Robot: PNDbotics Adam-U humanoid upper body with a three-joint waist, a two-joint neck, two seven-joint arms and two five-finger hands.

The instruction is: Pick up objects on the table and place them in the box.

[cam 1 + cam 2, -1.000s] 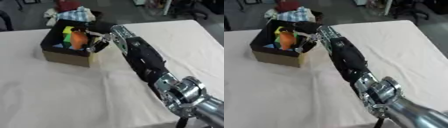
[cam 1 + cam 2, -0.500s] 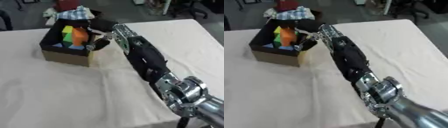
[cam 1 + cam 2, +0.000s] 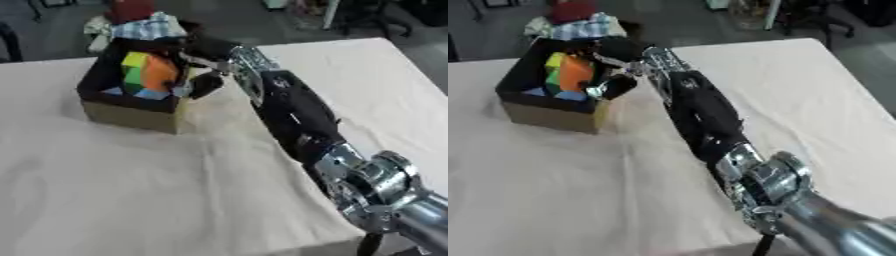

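While over the box (image 3: 131, 112), right hand (image 3: 203, 65) fingers (image 3: 206, 84) apart, beside orange block (image 3: 157, 72), grasping nothing.

The table (image 3: 131, 200) was covered with a pale cream cloth (image 3: 367, 75) that lay in soft wrinkles across its top. A cardboard box (image 3: 131, 115) with a dark inside stood directly on the cloth near the far left part of the table. Brightly coloured blocks (image 3: 149, 72) sat inside it.

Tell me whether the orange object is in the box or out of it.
In. The orange object sits between the walls of the box, beside green and yellow pieces, with the right hand at the box's right side.
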